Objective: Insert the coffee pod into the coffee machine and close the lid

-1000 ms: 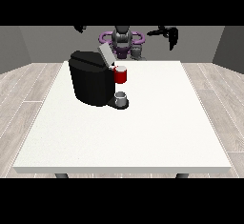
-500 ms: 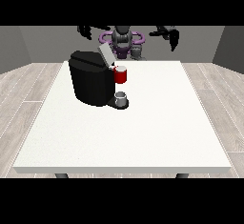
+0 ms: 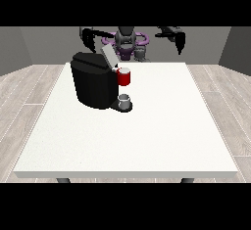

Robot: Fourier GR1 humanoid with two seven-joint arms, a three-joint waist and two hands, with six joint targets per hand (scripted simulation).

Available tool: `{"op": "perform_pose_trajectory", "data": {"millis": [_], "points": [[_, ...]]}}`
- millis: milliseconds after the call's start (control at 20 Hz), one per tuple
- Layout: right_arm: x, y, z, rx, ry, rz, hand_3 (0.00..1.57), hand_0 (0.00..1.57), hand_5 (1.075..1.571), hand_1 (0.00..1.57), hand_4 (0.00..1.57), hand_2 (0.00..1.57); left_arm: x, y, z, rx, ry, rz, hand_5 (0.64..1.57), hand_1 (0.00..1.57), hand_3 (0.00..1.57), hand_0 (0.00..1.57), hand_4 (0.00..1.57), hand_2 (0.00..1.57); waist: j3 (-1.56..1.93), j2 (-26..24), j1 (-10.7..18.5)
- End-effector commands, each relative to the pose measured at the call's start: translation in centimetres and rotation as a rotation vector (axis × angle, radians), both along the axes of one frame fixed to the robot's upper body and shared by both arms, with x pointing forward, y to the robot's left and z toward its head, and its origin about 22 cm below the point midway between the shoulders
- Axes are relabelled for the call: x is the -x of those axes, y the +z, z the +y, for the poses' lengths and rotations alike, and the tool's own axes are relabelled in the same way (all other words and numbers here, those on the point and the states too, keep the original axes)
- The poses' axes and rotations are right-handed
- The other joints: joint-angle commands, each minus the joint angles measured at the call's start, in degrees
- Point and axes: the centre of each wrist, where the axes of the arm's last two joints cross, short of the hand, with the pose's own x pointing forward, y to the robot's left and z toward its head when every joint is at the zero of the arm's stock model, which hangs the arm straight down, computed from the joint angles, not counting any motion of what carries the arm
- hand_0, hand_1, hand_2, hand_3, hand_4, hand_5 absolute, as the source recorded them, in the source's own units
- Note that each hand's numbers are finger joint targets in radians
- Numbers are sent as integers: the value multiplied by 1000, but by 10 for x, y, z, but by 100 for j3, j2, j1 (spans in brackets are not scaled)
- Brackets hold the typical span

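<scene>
A black coffee machine [image 3: 93,84] stands on the left half of the white table [image 3: 162,126]. Its grey lid [image 3: 109,56] is tilted up and open. On the machine's front is a red part [image 3: 124,77], and a small grey cup [image 3: 125,102] sits under it. At the table's far edge, by the robot's body, there is a small grey thing [image 3: 141,53] that may be the coffee pod. The hand at the view's left [image 3: 88,38] hangs in the air behind the machine. The hand at the view's right [image 3: 180,42] hangs above the far right corner. Both hold nothing, fingers pointing down.
The robot's torso [image 3: 126,40] is behind the table's far edge. Wooden floor surrounds the table on all sides.
Both hands have sunk a little from their raised places. The machine, its lid and the cup have not moved.
</scene>
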Motion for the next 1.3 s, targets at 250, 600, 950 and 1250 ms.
{"op": "perform_pose_trajectory", "data": {"millis": [250,600,950,1250], "points": [[-20,4,16,39,43,-15,0,0,1571,0,0,0,18,15,13,-29,29,-3,1571,0,0,0,0,0,-1,350,-159],[-30,9,30,48,104,-32,0,0,1571,0,0,0,18,28,32,-32,84,-44,1571,0,0,0,0,0,-2,520,-311],[-43,20,34,61,123,-69,0,0,1571,0,0,0,33,3,20,-14,82,-86,1571,0,0,0,124,0,-2,741,-312],[-55,32,48,108,130,-97,0,0,1571,0,0,0,13,35,24,-42,84,-107,1571,0,0,0,0,0,-2,912,-165]]}}
